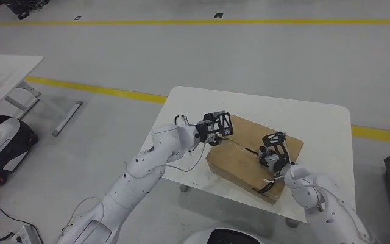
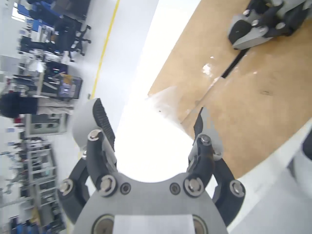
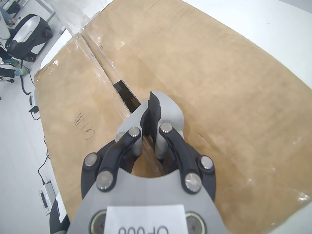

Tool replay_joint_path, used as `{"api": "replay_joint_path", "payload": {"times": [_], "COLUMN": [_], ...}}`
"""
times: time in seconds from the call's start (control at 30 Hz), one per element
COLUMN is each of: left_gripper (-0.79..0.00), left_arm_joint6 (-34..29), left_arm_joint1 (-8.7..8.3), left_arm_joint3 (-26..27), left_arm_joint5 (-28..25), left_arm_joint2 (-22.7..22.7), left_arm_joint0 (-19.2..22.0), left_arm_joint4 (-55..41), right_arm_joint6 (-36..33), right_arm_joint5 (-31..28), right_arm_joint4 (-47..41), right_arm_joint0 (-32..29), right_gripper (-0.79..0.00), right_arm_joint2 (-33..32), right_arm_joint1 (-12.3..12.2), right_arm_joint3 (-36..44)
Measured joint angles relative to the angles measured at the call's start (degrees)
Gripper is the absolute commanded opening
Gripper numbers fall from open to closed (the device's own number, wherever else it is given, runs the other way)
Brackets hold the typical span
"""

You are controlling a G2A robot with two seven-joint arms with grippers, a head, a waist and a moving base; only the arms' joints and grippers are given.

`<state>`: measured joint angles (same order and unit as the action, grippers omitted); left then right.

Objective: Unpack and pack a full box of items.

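Since the box (image 1: 244, 161) is still shut, its seam (image 3: 97, 58) barely slit, we judge unpacking just begun: left jaws spread, right jaws pressed together on the seam.

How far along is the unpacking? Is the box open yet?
Early. Done: the clear tape is lifted off one end of the box, and a small gap shows in the seam. In hand: the shut right gripper sits on the seam; the open left gripper is by the loose tape. Left: opening the closed flaps, unpacking, repacking.
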<state>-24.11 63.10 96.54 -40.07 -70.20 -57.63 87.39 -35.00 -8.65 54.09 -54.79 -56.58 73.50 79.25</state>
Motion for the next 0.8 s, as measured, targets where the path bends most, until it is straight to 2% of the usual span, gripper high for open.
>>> {"api": "replay_joint_path", "payload": {"times": [0.1, 0.2, 0.4, 0.47, 0.53, 0.8], "left_gripper": [0.0, 0.0, 0.0, 0.0, 0.0, 0.0], "left_arm_joint6": [-3.6, -7.6, -16.4, -18.0, -17.7, -16.8], "left_arm_joint1": [0.01, 0.2, 0.57, 0.59, 0.59, 0.53], "left_arm_joint3": [-1.8, -5.9, -13.3, -14.2, -14.1, -13.6], "left_arm_joint5": [-1.5, -1.0, 1.0, 1.2, 1.2, 2.0], "left_arm_joint2": [-2.3, -3.4, -3.5, -3.4, -3.4, -3.7], "left_arm_joint0": [-1.0, -1.2, 1.1, 1.5, 1.5, 1.2], "left_arm_joint4": [-11.6, -24.5, -53.0, -60.8, -62.9, -57.6], "right_arm_joint6": [-0.1, -0.2, -0.1, -0.1, -0.2, -0.3], "right_arm_joint5": [0.0, -0.1, -0.2, -0.3, -0.3, -0.8], "right_arm_joint4": [0.1, 0.0, 0.3, 0.3, 0.4, 0.8], "right_arm_joint0": [-0.1, 0.0, -0.1, -0.1, -0.2, -0.6], "right_gripper": [-0.785, -0.785, -0.785, -0.785, -0.785, -0.785], "right_arm_joint2": [-0.1, 0.0, 0.0, -0.1, -0.2, -0.8], "right_arm_joint1": [0.0, 0.1, 0.2, 0.3, 0.3, 0.2], "right_arm_joint3": [0.0, 0.1, 0.0, 0.1, 0.1, 0.2]}}
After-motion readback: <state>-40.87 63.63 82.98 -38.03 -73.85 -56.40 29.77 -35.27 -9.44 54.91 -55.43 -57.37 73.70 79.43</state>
